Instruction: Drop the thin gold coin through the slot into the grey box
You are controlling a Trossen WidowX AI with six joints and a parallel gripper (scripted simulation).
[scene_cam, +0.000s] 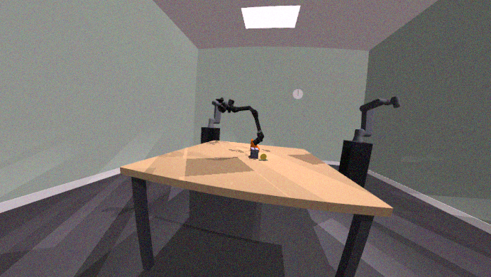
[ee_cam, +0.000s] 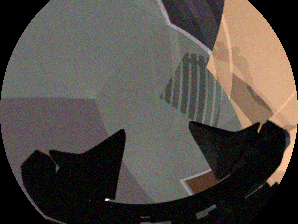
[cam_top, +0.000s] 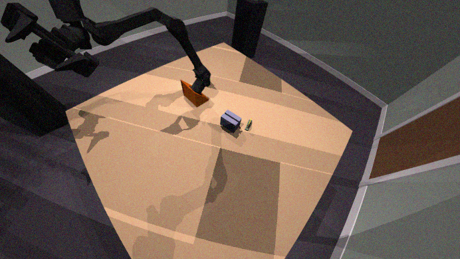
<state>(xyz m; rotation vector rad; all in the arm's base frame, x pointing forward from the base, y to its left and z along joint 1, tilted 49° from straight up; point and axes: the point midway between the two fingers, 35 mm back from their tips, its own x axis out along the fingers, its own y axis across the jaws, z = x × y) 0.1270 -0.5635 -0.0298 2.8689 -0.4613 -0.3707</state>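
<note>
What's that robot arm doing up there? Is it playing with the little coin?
Not yet. The arm's gripper is open, holds nothing, and is raised high, far from the things on the table. The gold coin stands on its edge in its green holder, right beside the grey box. The slot in the box's lid is waiting. The arm's job is to grab the coin and drop it in.
</note>
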